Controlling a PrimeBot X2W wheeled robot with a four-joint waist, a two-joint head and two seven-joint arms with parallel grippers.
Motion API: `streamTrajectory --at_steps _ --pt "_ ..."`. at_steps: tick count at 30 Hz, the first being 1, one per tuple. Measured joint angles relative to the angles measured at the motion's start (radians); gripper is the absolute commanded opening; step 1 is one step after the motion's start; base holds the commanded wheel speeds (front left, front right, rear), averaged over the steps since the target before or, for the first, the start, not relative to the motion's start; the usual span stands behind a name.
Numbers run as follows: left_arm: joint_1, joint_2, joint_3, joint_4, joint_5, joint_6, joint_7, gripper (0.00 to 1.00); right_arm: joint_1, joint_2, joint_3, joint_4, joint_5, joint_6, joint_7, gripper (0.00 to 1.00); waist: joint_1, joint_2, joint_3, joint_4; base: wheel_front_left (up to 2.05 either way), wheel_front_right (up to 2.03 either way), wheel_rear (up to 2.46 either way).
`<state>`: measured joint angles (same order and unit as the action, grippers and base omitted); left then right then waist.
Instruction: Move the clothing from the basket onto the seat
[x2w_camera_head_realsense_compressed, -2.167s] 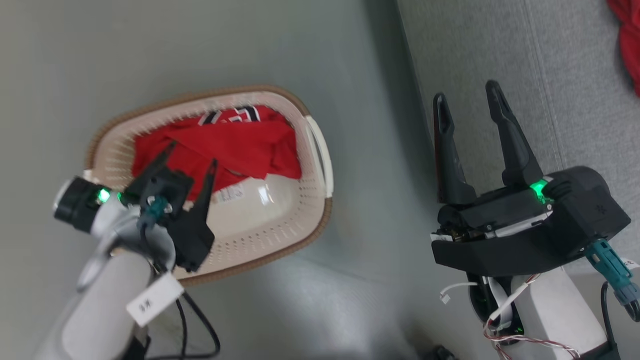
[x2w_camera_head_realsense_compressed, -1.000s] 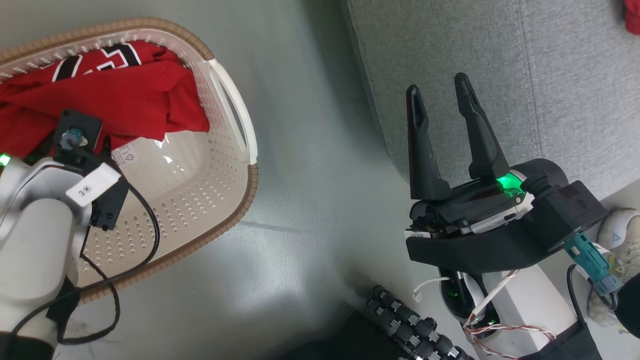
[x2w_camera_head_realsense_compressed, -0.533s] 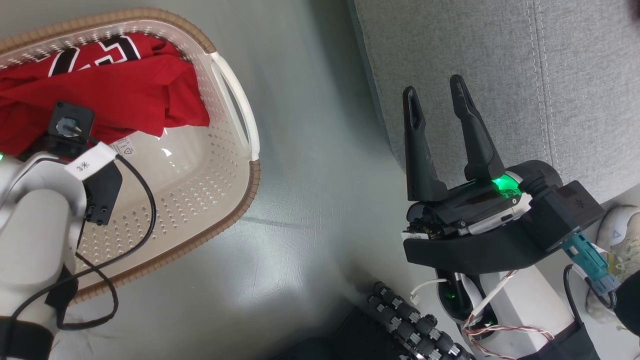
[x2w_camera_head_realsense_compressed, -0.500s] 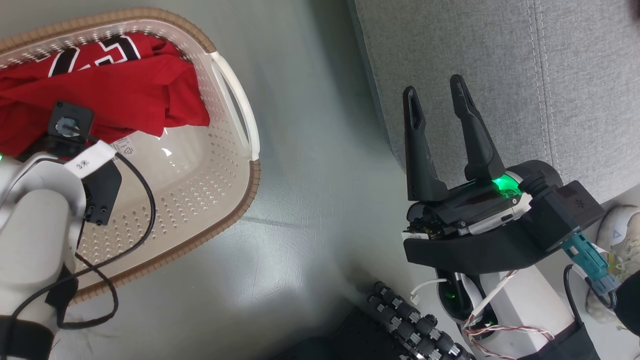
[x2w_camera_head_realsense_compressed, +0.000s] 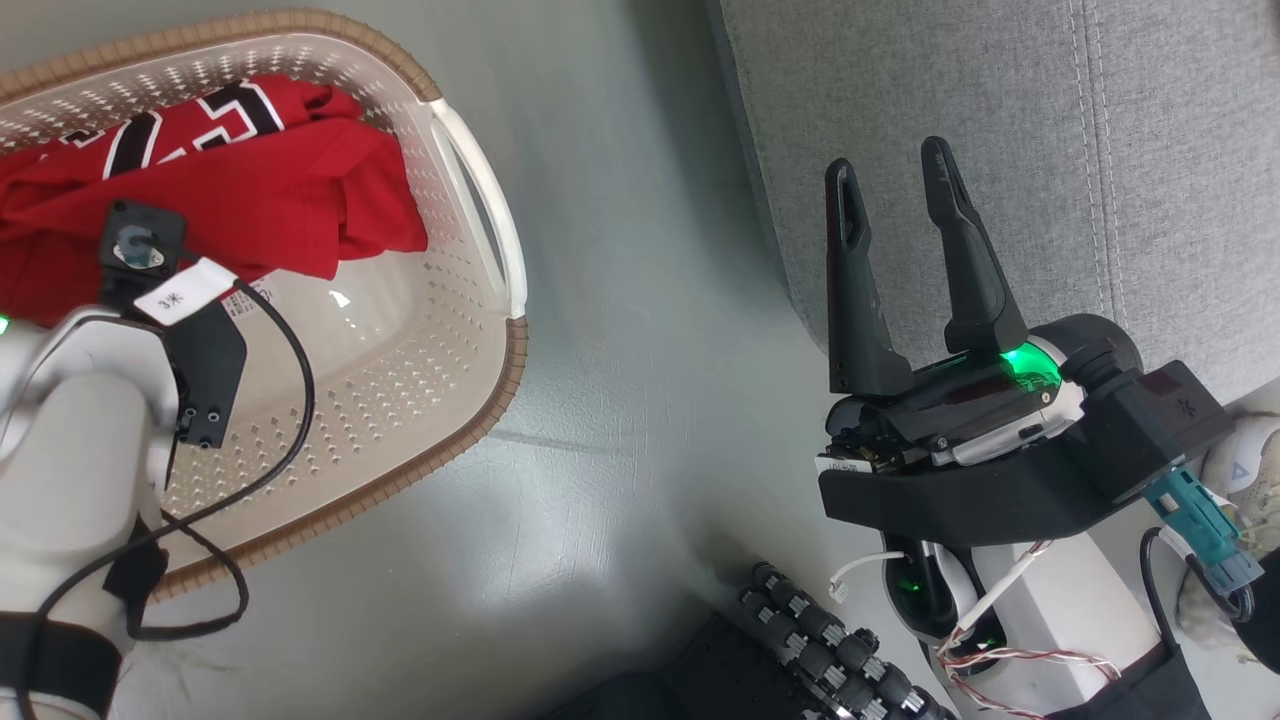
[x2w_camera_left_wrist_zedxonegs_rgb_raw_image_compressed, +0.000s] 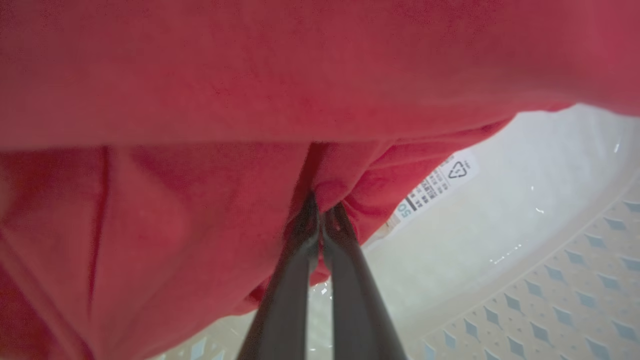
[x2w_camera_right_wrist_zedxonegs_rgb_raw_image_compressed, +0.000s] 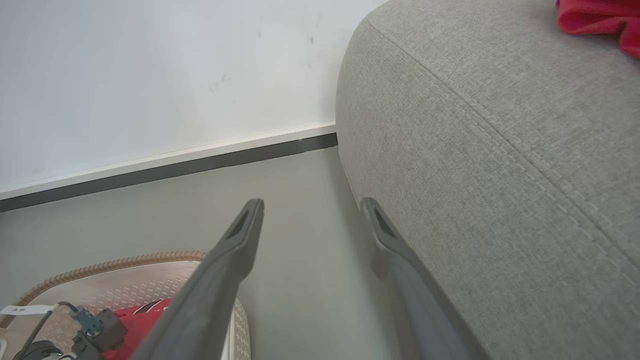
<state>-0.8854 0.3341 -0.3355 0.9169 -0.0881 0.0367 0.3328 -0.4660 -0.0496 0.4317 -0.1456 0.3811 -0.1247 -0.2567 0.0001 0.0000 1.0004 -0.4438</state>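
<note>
Left wrist view gives you the left gripper (x2w_camera_left_wrist_zedxonegs_rgb_raw_image_compressed: 322, 212) pinched tight on a fold of the clothing (x2w_camera_left_wrist_zedxonegs_rgb_raw_image_compressed: 200, 90) inside the basket (x2w_camera_left_wrist_zedxonegs_rgb_raw_image_compressed: 550, 280). In the head view, your right gripper (x2w_camera_head_realsense_compressed: 887, 157) is spread wide and empty, over the seat (x2w_camera_head_realsense_compressed: 1000, 80) edge. The right wrist view adds a red piece (x2w_camera_right_wrist_zedxonegs_rgb_raw_image_compressed: 600, 17) lying on the seat.

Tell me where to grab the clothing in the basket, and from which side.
Grip the clothing by a bunched fold at its loose edge, beside the bare floor of the basket, coming down through the open top. It lies crumpled at one end, so a pinched ridge should hold better than flat cloth. The left gripper is shut on such a fold.
</note>
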Motion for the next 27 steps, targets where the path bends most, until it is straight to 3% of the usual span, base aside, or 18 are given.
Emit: streamTrajectory --at_steps 8,27 --pt "-0.01 -0.004 0.034 0.006 -0.042 -0.002 -0.045 0.0 -0.032 0.0 0.009 0.004 -0.004 0.0 0.0 1.0 0.0 0.0 -0.01 0.004 0.0 0.0 0.0" --pt "0.066 -0.192 0.035 -0.026 -0.12 -0.076 -0.291 0.0 -0.058 -0.018 -0.064 0.116 -0.119 0.0 0.0 1.0 -0.0002 0.0 -0.155 0.107 0.0 0.0 0.0"
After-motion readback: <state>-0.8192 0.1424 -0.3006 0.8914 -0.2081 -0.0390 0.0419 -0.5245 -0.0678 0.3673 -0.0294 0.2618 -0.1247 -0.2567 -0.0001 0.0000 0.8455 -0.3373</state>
